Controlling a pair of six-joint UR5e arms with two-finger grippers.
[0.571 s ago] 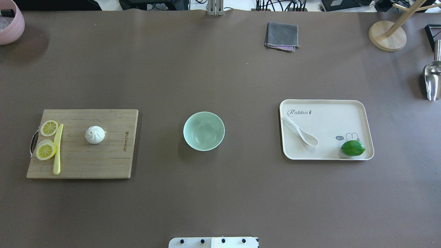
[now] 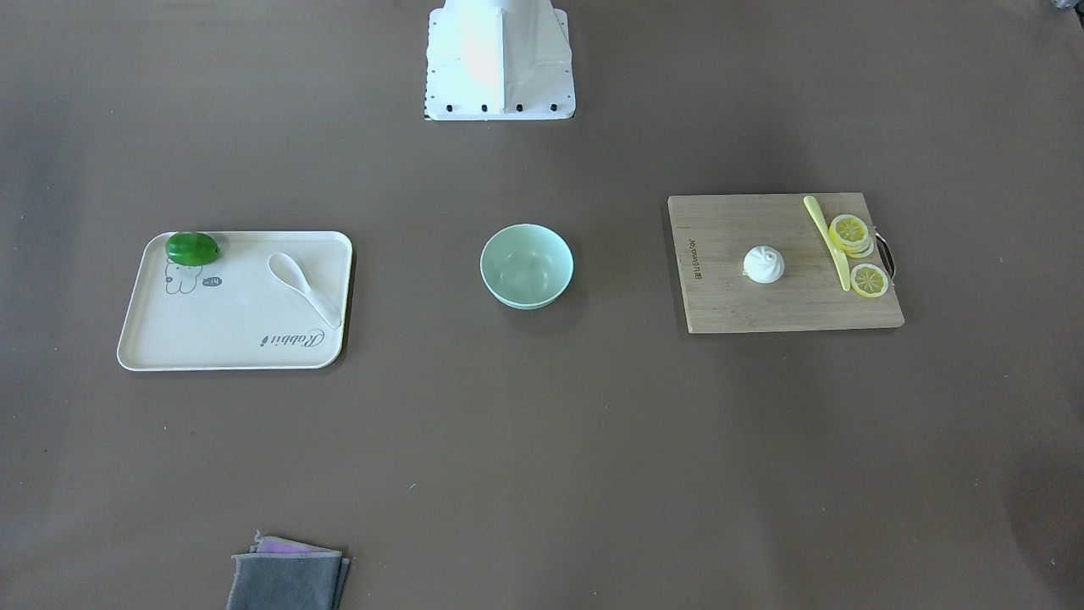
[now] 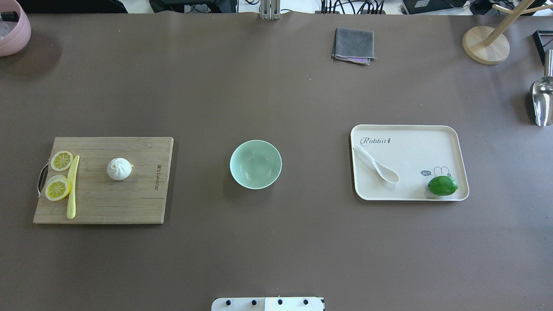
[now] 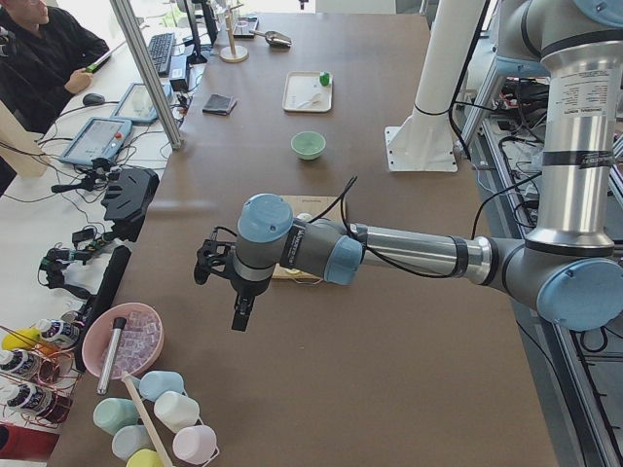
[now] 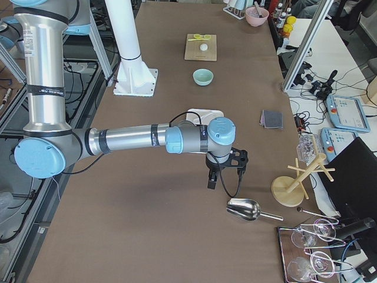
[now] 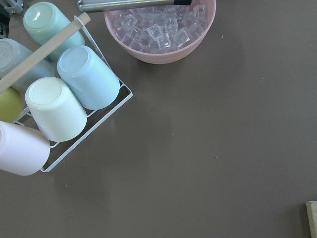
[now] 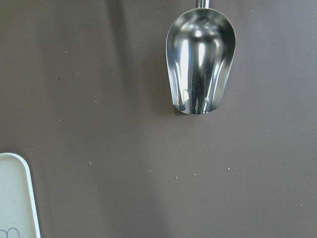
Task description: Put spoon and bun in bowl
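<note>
Wide brown matte table, speckled with crumbs in the right wrist view. At centre of the overhead view, the mint bowl, upright on bare surface. Left of it, on a wooden cutting board, the bun, pleats up, near lemon slices and a yellow knife. Right of it, on a cream tray, the spoon lying diagonally, apart from a lime in the tray's lower right corner. Grey folded cloth at the top edge, wooden stand and metal scoop at far right. Pink bowl of ice and rack of cups in the upper left of the left wrist view. Desks with screens and cables along the table in both side views. Left gripper hanging over bare table, right gripper just upper left of the scoop; cannot tell whether either is released or clenched
</note>
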